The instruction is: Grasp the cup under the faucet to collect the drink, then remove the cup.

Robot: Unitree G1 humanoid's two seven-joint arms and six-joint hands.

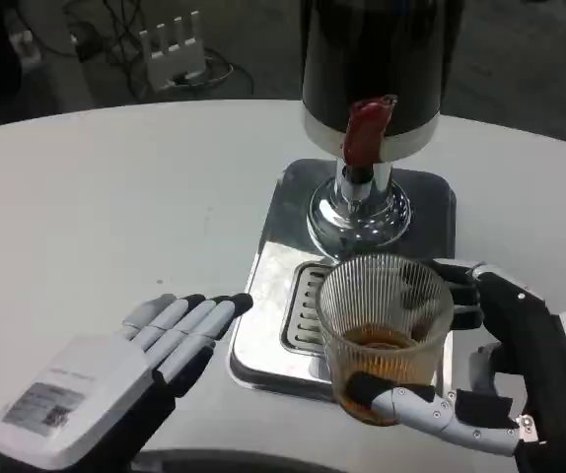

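A clear ribbed glass cup [382, 325] with a little brown drink at its bottom is held up at the front of the silver drip tray [263, 296]. My right hand [490, 374] grips it, thumb across the near side and fingers behind it. The cup is in front of the dispenser, higher than its chrome faucet base [359, 212]. My left hand [155, 345] is held open above the table left of the tray, fingers straight and together, holding nothing.
The black drink dispenser [377, 59] stands at the back of the tray. A white router and cables lie on the floor beyond the round white table [115, 197].
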